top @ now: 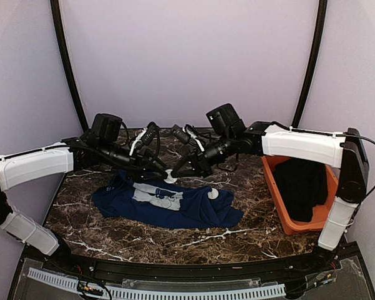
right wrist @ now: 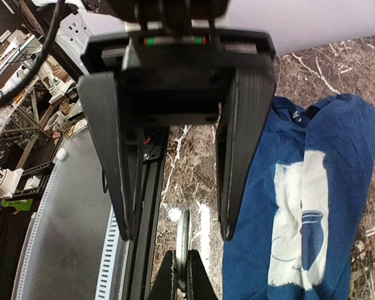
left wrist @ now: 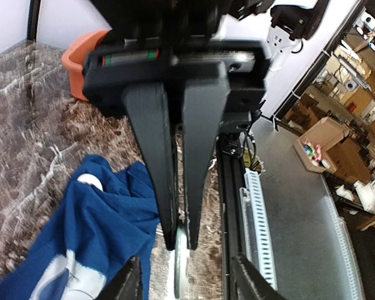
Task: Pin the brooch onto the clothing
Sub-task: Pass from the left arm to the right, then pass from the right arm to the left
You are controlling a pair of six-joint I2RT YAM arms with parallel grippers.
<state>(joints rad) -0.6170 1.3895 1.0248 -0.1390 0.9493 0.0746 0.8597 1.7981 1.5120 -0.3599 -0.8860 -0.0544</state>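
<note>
Marble table [top: 112,240]. Navy T-shirt [top: 194,209] lies crumpled mid-table, print up. Orange bin [top: 281,212] at its 3 o'clock, black garment [top: 300,184] inside. Left gripper [right wrist: 178,231] released, fingers spread either side of the brooch, apart from it. Right gripper [left wrist: 179,240] clenched on brooch [top: 170,178], edge-on, just off the shirt's 12 o'clock edge. Small white disc [top: 214,194] on the shirt's 3 o'clock end.

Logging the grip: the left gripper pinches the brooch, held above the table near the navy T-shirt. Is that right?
No: the right gripper pinches the brooch, not the left. The right wrist view shows it shut on the disc, the left gripper open around it. It is above the table near the navy T-shirt.
</note>
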